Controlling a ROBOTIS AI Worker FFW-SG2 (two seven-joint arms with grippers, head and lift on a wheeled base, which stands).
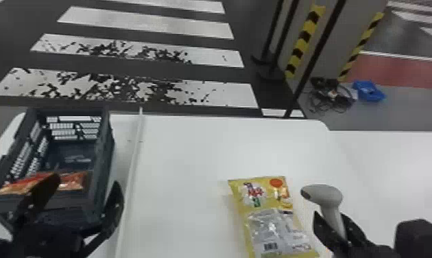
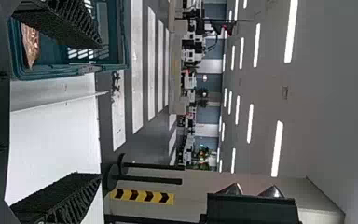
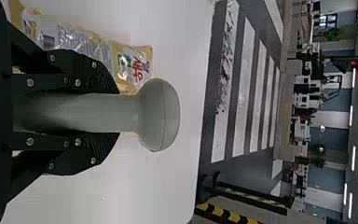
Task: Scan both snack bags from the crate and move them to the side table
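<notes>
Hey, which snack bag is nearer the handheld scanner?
The yellow bag, lying on the white table beside the scanner; the orange-red bag is farther off, inside the crate.

No wording legible, blurred lettering (image 1: 254, 192) and barcode (image 1: 270, 246) on yellow snack bag (image 1: 273, 219), black chevrons on yellow warning strips (image 1: 302, 40), white crossing stripes (image 1: 146, 24) on floor (image 1: 122, 35) beyond tabletop's (image 1: 184, 147) far edge

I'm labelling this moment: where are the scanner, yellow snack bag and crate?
Handheld scanner (image 3: 161, 114), right wrist view, its head.
Yellow snack bag (image 1: 272, 227), head view, silver panel.
Crate (image 1: 104, 159), head view, right wall.
</notes>
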